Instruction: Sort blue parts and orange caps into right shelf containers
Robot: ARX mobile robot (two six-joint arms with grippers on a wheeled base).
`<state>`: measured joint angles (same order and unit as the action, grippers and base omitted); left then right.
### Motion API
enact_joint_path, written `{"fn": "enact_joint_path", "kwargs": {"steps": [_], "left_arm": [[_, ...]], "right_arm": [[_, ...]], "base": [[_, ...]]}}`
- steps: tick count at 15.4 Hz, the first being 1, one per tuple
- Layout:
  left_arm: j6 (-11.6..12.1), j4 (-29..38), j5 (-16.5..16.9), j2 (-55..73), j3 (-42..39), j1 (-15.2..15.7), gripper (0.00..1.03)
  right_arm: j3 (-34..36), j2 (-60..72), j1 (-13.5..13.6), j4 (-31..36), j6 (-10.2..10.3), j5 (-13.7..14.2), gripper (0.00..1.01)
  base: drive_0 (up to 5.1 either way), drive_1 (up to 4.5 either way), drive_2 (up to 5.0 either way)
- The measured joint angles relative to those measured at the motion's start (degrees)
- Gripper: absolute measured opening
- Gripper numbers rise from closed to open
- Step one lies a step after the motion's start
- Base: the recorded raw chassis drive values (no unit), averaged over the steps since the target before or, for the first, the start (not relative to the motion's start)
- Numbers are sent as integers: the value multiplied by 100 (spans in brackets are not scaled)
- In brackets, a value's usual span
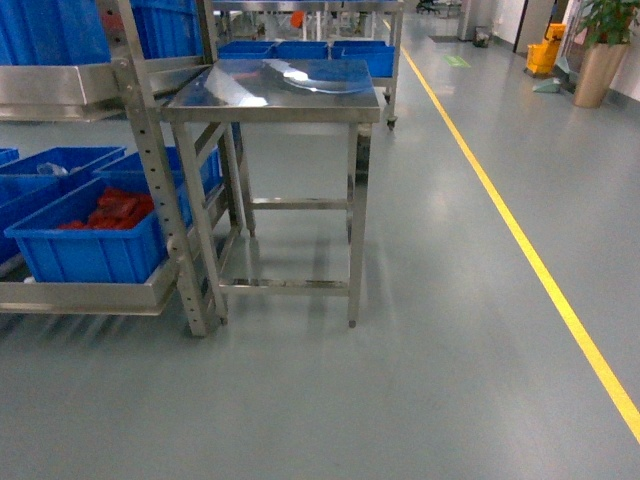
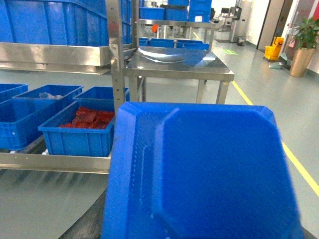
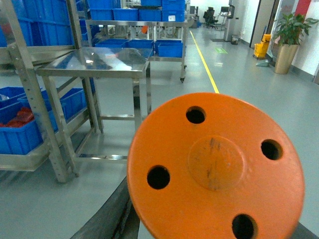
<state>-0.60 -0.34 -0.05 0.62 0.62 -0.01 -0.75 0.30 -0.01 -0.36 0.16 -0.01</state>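
Observation:
A large blue part (image 2: 209, 174) with bevelled corners fills the left wrist view close to the camera. My left gripper (image 2: 199, 230) is shut on it, its jaws hidden behind the part. An orange cap (image 3: 215, 167), round with several holes, sits in my right gripper (image 3: 207, 225), which is shut on it; one dark finger (image 3: 107, 215) shows at its lower left. Large ribbed bright-blue containers (image 1: 45, 30) stand on the upper level of the steel shelf (image 1: 150, 150). Neither gripper shows in the head view.
A steel table (image 1: 270, 95) stands beside the shelf. On the lowest shelf level are smaller blue bins, one (image 1: 90, 245) holding red-orange pieces. More blue bins (image 1: 300, 48) sit behind the table. A yellow floor line (image 1: 520, 240) runs along the right, with a potted plant (image 1: 600, 50) beyond.

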Motion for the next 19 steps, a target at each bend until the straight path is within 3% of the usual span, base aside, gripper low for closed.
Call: {"fn": "enact_joint_path", "kwargs": {"steps": [19], "left_arm": [[0, -11, -7, 0, 0, 0, 43]], "right_arm": [[0, 0, 0, 7, 0, -2, 44]], "base": [[1, 400, -398]]}}
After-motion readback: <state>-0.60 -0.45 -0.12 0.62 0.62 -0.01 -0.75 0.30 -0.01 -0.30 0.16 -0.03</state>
